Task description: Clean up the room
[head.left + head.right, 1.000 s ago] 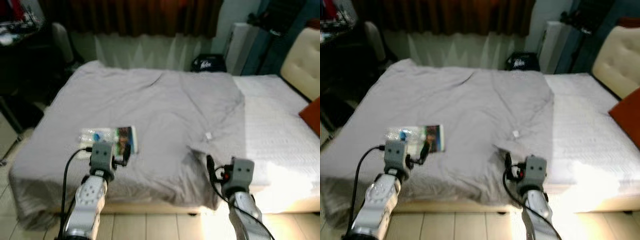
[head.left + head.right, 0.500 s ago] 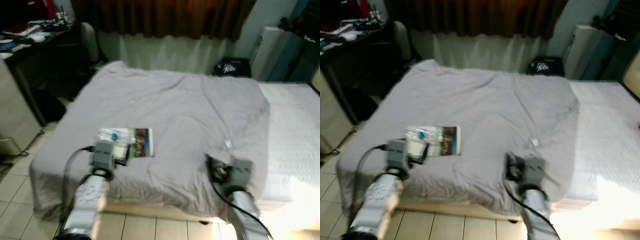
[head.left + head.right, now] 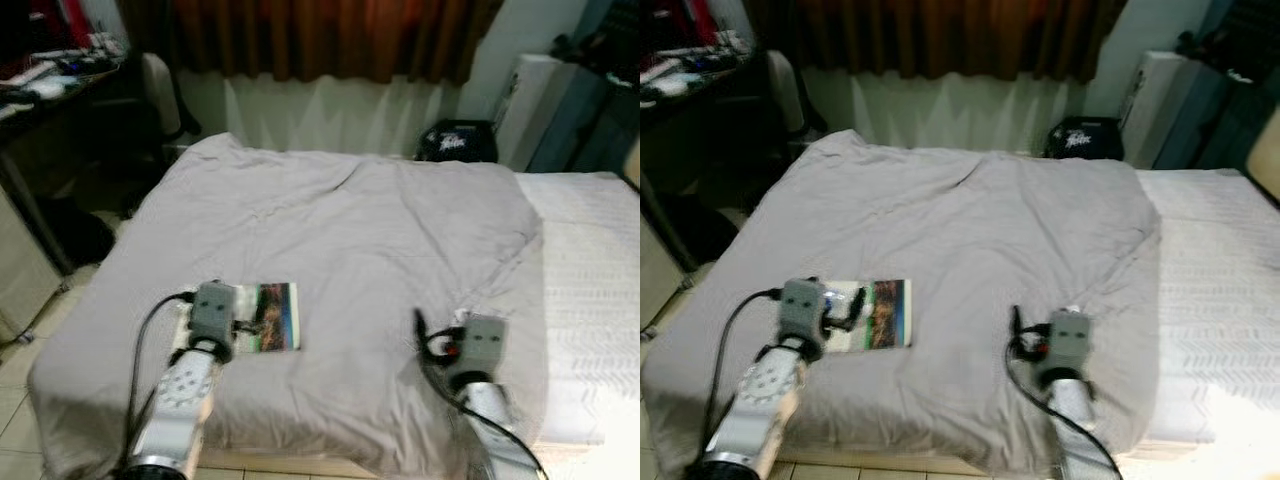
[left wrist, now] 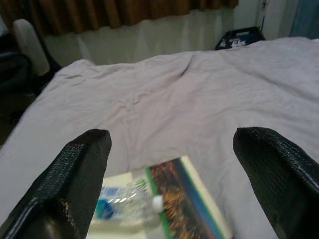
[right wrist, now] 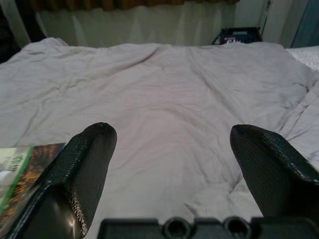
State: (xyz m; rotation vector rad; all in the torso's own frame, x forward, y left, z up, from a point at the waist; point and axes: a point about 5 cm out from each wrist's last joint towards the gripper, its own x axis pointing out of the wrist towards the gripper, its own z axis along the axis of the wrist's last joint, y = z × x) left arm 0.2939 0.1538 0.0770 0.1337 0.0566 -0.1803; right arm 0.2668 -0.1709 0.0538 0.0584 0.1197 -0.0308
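A colourful book lies on the grey blanket at the bed's near left, with what looks like a clear plastic bottle resting on its left part. The left claw hovers well above them, fingers spread wide. The right claw, also spread, hangs over bare blanket to the right.

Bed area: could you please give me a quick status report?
Left gripper open above bottle and book. Right gripper open over blanket. Nothing in the way.
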